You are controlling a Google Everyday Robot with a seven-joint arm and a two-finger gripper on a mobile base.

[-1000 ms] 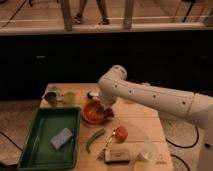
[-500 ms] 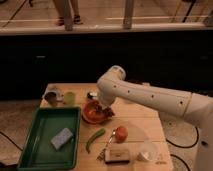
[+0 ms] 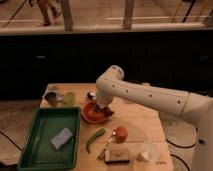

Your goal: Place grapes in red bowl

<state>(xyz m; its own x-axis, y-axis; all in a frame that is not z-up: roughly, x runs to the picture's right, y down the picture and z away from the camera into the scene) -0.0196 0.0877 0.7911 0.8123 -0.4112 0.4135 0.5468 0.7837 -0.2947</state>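
The red bowl (image 3: pixel 90 114) sits on the wooden table just right of the green tray. My gripper (image 3: pixel 104 108) hangs at the end of the white arm, low over the bowl's right side. A small dark lumpy cluster, the grapes (image 3: pixel 107 115), shows right at its tip, above the bowl's right rim. The gripper looks shut on the grapes. The arm hides part of the bowl's far edge.
A green tray (image 3: pixel 35 145) at the left holds a grey-blue sponge (image 3: pixel 62 138). A green pepper (image 3: pixel 95 140), an orange fruit (image 3: pixel 121 133), a white cup (image 3: pixel 147 151) and a brown packet (image 3: pixel 117 155) lie in front. A grey mug (image 3: pixel 52 96) and a green cup (image 3: pixel 69 97) stand behind.
The arm has barely moved; the gripper stays low over the red bowl's right side. People beyond the window have walked on.
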